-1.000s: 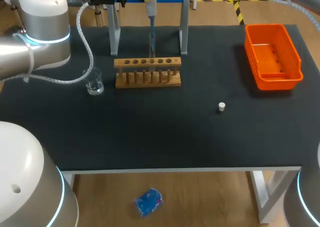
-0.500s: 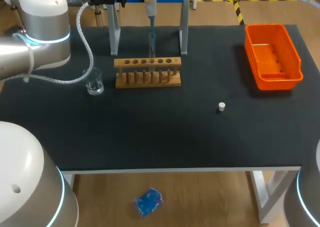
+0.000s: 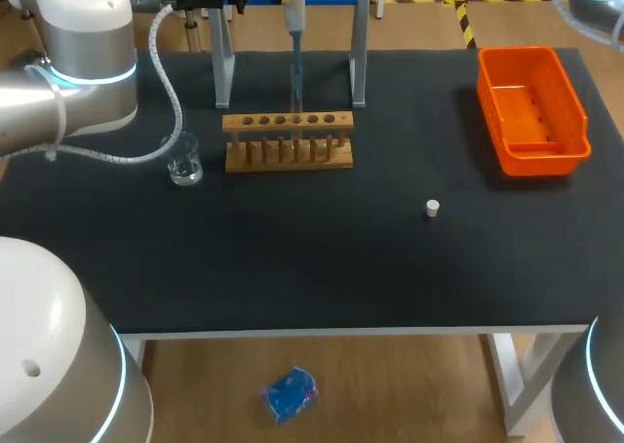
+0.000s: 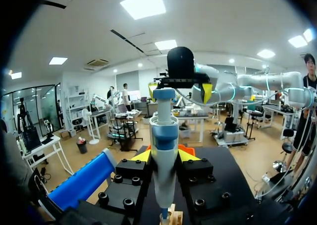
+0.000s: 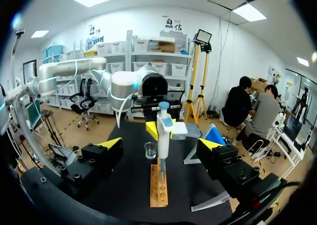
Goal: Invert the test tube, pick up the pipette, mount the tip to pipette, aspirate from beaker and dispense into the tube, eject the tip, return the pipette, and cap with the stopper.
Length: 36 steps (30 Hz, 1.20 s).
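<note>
Left claw [image 4: 164, 158] grips the pipette [image 4: 164, 131] upright, tip in the wooden rack [image 3: 288, 123] (dispensing, I judge); next, hold it still over the rack, while the right claw [image 5: 161, 144], gaping empty, comes in toward it.

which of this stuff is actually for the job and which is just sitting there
For the job: pipette, beaker, stopper, wooden rack.
Not named in the task: orange bin, metal stand, though either may serve it.

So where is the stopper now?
In the head view the stopper lies on the right half of the table, nearer the front edge than the wooden rack and the orange bin, touching neither.
</note>
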### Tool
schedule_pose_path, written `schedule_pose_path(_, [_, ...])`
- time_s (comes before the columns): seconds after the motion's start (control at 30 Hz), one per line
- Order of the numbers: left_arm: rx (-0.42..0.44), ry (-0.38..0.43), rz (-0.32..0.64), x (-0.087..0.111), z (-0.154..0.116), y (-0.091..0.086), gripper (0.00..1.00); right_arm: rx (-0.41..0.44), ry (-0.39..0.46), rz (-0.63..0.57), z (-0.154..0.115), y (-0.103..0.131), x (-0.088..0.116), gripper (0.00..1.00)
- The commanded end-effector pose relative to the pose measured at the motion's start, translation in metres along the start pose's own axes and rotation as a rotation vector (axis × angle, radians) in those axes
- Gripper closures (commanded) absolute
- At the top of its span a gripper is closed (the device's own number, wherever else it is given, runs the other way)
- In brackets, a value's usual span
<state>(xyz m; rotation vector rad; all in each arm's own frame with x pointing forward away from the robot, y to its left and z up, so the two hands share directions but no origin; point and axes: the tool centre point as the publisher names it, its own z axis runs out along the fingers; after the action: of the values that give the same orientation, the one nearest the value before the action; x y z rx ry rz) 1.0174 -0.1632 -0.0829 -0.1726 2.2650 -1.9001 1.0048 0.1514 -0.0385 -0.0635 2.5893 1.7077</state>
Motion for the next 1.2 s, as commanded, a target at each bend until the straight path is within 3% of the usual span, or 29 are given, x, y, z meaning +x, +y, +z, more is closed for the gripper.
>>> schedule_pose_path(0.03, [-0.003, -0.002, -0.001, 0.001, 0.000, -0.001, 1.00, -0.022, -0.002, -0.009, 0.007, -0.019, 0.007, 0.00])
schedule_pose_path(0.3, [-0.003, -0.002, -0.001, 0.001, 0.000, -0.001, 1.00, 0.023, 0.025, 0.020, 0.021, -0.051, 0.017, 0.00])
schedule_pose_path(0.93, [-0.003, -0.002, -0.001, 0.001, 0.000, -0.001, 1.00, 0.023, 0.025, 0.020, 0.021, -0.051, 0.017, 0.00])
schedule_pose_path(1.2, [-0.003, -0.002, -0.001, 0.001, 0.000, -0.001, 1.00, -0.004, 0.034, -0.024, 0.037, -0.079, 0.023, 0.00])
